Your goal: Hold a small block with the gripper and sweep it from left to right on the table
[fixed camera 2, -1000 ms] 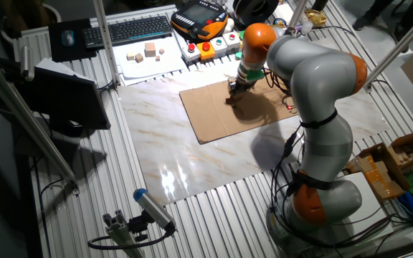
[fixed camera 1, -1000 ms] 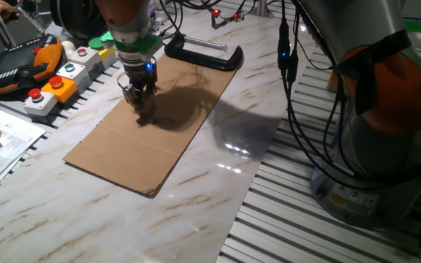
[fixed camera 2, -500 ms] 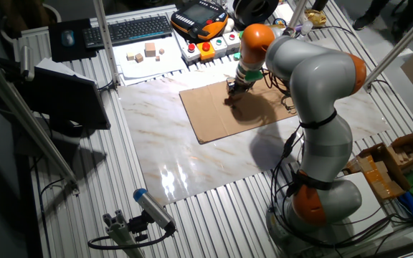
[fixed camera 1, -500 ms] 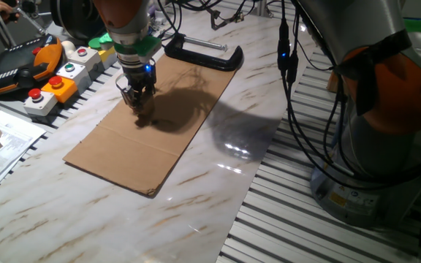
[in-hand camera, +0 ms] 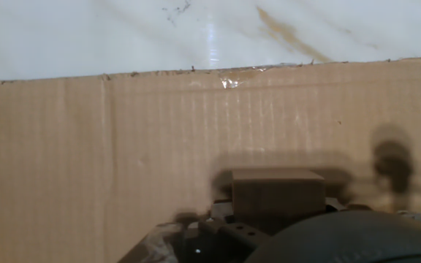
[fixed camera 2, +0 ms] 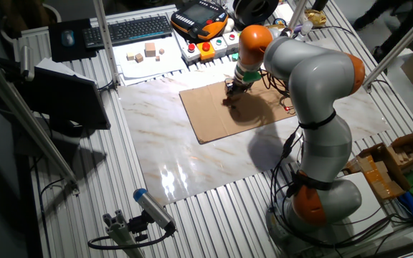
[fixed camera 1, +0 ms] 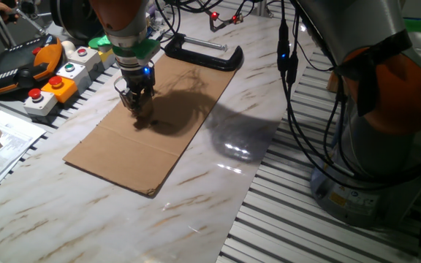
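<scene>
One gripper (fixed camera 1: 139,111), black, with a blue light and green ring above it, pointed straight down over the flat brown cardboard sheet (fixed camera 1: 148,120), fingertips at or just above its surface. One small block (in-hand camera: 278,191) seen in the hand view, clamped between the two fingers at the bottom of the picture, its dark face turned to the camera, sitting low against the cardboard. Barely visible from one fixed view: only a small tan shape at the fingertips (fixed camera 1: 142,115), half lost in shadow. Too small to pick out in the other fixed view, where the gripper (fixed camera 2: 231,91) stands over the cardboard's upper middle part.

One cardboard sheet, lying flat on the one table (fixed camera 1: 218,190), white marble-look top with brown veins, ribbed metal slats along its edges. One crease across the sheet, its torn edge and the bare marble beyond showing in the hand view.

One black C-clamp (fixed camera 1: 205,53) at the cardboard's far corner, near the gripper but apart from it. One orange and grey arm (fixed camera 2: 314,107), bending from its base at the table's edge. Four button boxes (fixed camera 1: 63,73) counted beside the table, with red and green buttons. Five loose wooden blocks (fixed camera 2: 143,53) on a white paper near one keyboard (fixed camera 2: 135,30)
</scene>
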You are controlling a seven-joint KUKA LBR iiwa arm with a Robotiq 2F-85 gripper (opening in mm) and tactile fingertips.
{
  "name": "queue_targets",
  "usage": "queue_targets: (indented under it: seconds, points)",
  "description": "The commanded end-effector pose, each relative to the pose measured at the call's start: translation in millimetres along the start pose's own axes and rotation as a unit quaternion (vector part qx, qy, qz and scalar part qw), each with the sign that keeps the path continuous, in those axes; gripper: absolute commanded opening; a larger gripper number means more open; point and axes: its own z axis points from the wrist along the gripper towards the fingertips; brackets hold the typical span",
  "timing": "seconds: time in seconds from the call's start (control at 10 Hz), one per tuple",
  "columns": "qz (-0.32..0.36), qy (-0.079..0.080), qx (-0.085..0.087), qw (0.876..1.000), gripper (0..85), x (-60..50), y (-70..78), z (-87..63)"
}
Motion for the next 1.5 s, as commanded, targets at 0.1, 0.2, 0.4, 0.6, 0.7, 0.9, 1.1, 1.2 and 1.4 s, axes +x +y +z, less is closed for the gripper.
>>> queue_targets:
  seconds: [0.1,0.2,0.4,0.6,0.7,0.9,1.1,1.2,1.4]
  points:
    - [0.000,-0.001,0.002,1.000,0.7,-0.6,2.5,-0.6]
    - [0.000,-0.001,0.002,1.000,0.7,-0.7,3.7,-0.7]
    - [0.000,-0.001,0.003,1.000,0.7,-1.2,7.4,-1.3]
    - [0.001,-0.001,0.005,1.000,0.7,-0.9,11.0,-1.9]
    - [0.001,-0.001,0.004,1.000,0.7,-0.9,12.3,-1.4]
    - [0.001,-0.001,0.004,1.000,0.7,-0.6,15.2,-0.9]
    - [0.002,-0.001,0.003,1.000,0.7,-0.5,18.7,-0.8]
    - [0.003,-0.001,0.003,1.000,0.7,-0.2,20.7,-0.6]
    - [0.005,-0.002,0.003,1.000,0.7,0.6,24.1,-0.6]
